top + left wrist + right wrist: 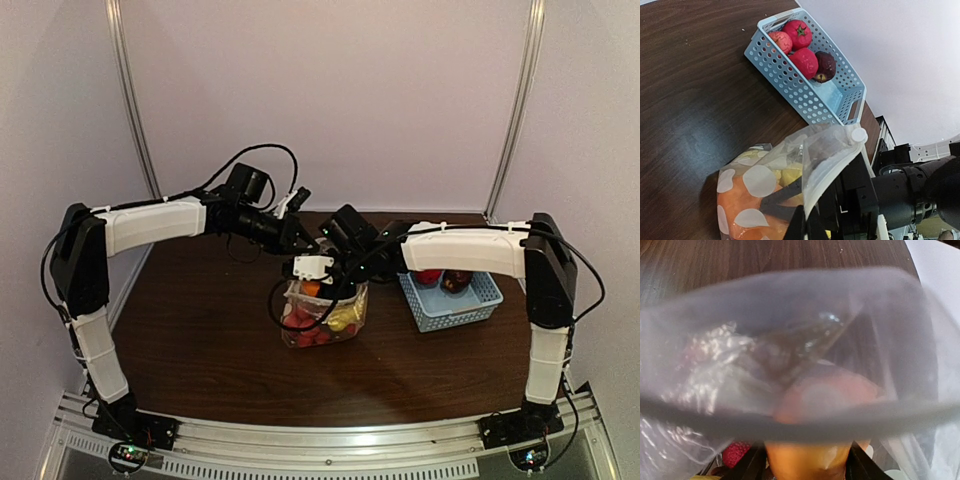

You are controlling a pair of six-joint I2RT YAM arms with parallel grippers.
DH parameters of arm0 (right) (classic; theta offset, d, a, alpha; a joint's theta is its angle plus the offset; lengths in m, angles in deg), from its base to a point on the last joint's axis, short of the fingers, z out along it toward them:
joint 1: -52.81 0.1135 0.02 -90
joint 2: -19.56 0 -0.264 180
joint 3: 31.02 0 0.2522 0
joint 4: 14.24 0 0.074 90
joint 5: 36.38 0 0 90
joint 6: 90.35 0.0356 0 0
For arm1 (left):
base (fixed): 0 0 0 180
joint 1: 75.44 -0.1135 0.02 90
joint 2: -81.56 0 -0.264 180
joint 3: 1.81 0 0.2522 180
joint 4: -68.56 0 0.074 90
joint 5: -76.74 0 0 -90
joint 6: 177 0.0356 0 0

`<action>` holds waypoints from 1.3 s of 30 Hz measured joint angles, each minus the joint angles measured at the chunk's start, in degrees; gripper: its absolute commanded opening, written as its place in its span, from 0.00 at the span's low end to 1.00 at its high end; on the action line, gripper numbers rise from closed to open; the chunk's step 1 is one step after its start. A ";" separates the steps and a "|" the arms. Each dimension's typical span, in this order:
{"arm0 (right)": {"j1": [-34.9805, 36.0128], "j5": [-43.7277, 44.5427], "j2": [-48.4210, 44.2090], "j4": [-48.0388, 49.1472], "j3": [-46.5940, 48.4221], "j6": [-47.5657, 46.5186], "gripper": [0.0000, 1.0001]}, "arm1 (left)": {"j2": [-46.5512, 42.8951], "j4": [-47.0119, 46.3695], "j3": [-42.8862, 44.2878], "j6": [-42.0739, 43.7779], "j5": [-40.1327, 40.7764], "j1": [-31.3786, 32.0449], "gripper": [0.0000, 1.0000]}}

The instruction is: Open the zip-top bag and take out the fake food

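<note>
The zip-top bag (322, 318), clear with white dots, stands at the table's middle with its mouth open. My left gripper (810, 227) is shut on the bag's white zip rim (832, 167) and holds it up. Reaching down into the bag, my right gripper (805, 471) is closing its dark fingers (747, 467) on either side of an orange fruit (810, 457). More fake food lies in the bag: several red pieces (735, 454) and a yellow piece (345, 318). From above, the left gripper (300, 243) sits just behind the right gripper (332, 288).
A light-blue basket (840, 97) stands right of the bag and holds red fruits (799, 32) and a dark purple one (825, 65). In the top view the basket (452, 310) is under the right forearm. Walls close in the back and both sides.
</note>
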 measured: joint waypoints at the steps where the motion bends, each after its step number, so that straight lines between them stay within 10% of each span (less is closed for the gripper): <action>1: 0.00 0.20 0.00 0.15 0.00 -0.04 0.48 | 0.00 0.00 0.00 0.00 0.00 0.00 0.00; 39: -7.96 -15.54 -14.51 -20.59 14.05 9.44 0.40 | 0.00 4.31 1.14 3.48 -0.04 -1.88 0.00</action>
